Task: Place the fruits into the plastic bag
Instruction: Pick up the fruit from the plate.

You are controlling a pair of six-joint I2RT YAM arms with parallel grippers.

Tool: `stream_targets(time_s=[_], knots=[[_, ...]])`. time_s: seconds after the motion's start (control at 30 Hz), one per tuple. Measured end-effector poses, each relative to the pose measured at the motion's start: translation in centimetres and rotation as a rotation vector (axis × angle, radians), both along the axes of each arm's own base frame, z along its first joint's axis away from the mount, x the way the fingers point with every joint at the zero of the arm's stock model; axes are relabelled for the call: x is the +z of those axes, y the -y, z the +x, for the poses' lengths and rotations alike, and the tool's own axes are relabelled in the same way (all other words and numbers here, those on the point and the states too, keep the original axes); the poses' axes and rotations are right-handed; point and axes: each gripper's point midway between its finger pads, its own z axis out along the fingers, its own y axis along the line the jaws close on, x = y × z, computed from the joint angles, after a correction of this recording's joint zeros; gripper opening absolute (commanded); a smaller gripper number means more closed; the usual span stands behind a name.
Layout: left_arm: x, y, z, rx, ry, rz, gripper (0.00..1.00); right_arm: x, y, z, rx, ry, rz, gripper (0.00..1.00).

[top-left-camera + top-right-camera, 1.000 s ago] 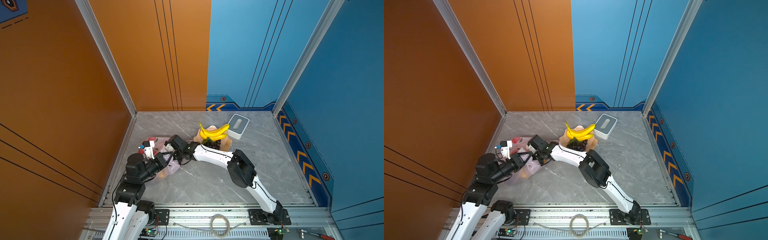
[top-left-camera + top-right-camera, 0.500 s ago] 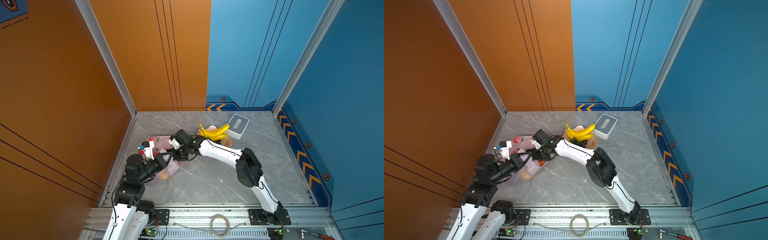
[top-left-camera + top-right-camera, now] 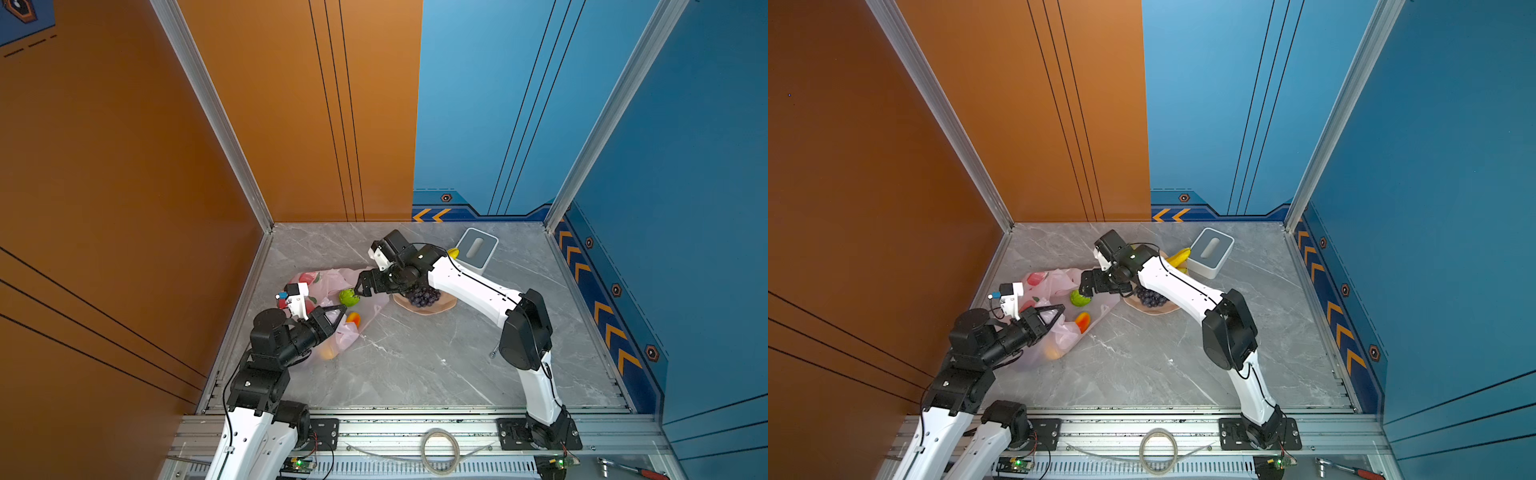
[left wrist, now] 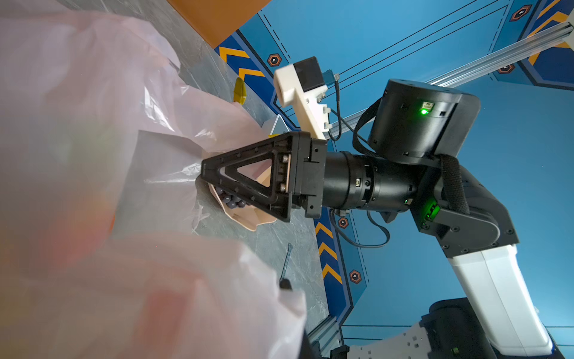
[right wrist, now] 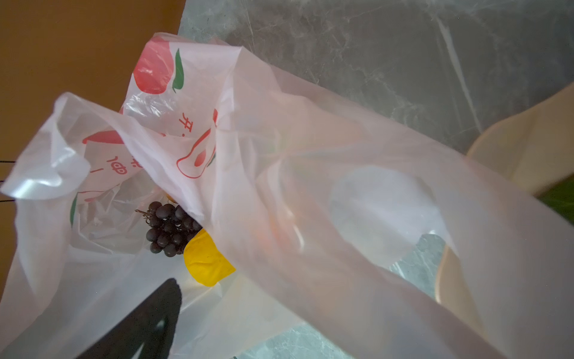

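Bag: translucent pale-pink plastic bag (image 3: 328, 276) with red peach prints, lying near the left edge of the grey marbled worktop (image 3: 415, 365).
Left gripper: left gripper (image 3: 341, 309) clenched on the bag's rim film.
Right gripper: right gripper (image 3: 360, 291) released, jaws spread wide, tips just beside the green bumpy fruit (image 3: 348, 297) at the bag's mouth.
Inside bag: dark purple grape bunch (image 5: 169, 230) touching a yellow fruit (image 5: 206, 261).
Plate: beige wavy-edged plate (image 3: 444, 306), mid-worktop beside the bag, carrying another grape cluster (image 3: 423, 297) and yellow bananas (image 3: 1177, 256).
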Motion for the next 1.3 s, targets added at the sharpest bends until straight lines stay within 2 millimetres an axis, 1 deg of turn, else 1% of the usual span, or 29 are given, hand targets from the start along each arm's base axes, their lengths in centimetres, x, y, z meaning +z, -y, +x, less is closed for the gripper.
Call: stream_targets(time_s=[0.13, 0.4, 0.67, 0.9, 1.17, 1.3], knots=[[-0.1, 0.0, -0.1, 0.000, -0.005, 0.003, 0.00, 1.0, 1.3, 0.8, -0.014, 0.016, -0.001, 0.95], [-0.2, 0.0, -0.3, 0.000, -0.010, 0.004, 0.00, 4.5, 3.0, 1.4, -0.031, 0.070, 0.036, 0.96], [-0.4, -0.1, -0.4, 0.000, -0.016, 0.004, 0.00, 7.7, 4.1, 1.0, -0.033, 0.120, 0.072, 0.96], [-0.3, -0.1, -0.5, 0.000, -0.014, 0.004, 0.00, 10.0, 5.9, 0.6, -0.050, 0.155, 0.091, 0.96], [-0.3, -0.1, -0.5, 0.000, -0.014, 0.004, 0.00, 12.3, 8.4, 0.2, -0.090, 0.196, 0.107, 0.96], [-0.3, -0.1, -0.5, 0.000, -0.014, 0.004, 0.00, 13.2, 10.9, 0.7, -0.138, 0.223, 0.105, 0.97]])
